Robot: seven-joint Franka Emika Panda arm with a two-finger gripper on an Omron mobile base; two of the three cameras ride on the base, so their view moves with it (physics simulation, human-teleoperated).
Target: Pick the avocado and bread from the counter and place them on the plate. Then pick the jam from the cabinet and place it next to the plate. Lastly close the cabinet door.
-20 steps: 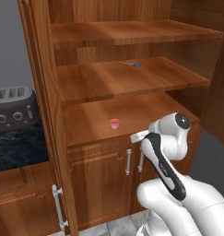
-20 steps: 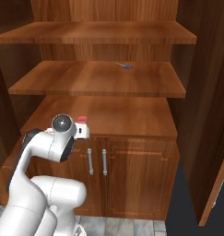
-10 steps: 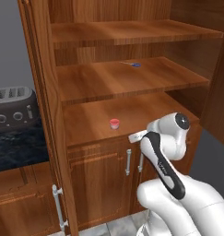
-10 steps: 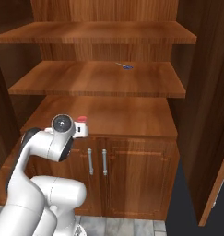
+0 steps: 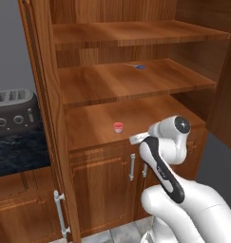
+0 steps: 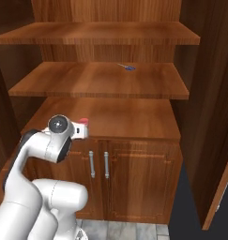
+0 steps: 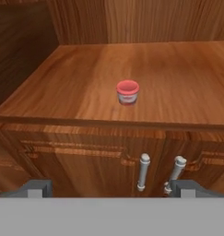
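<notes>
On lowest open shelf of tall reddish-brown wooden cabinet (image 5: 88, 90): small red-lidded jam jar (image 7: 127, 92) upright, untouched. Two-finger gripper (image 7: 111, 188) spread wide, empty, facing jar from short of shelf edge. Slight arm shift over last second; jam pick not begun.

Tall reddish-brown cabinet (image 5: 45, 95), open front, three plain shelves. Lowest shelf (image 5: 98, 126) is the deepest, sits right above two small doors with metal bar handles (image 7: 143, 171). One small jam jar (image 7: 127, 92) with a red lid stands upright on it, near the front edge, roughly mid-width, alone. Middle shelf (image 6: 87, 82) carries a small blue item (image 6: 129, 68) toward the back, too small to identify. Top shelf (image 6: 96, 33) bare wood.
</notes>
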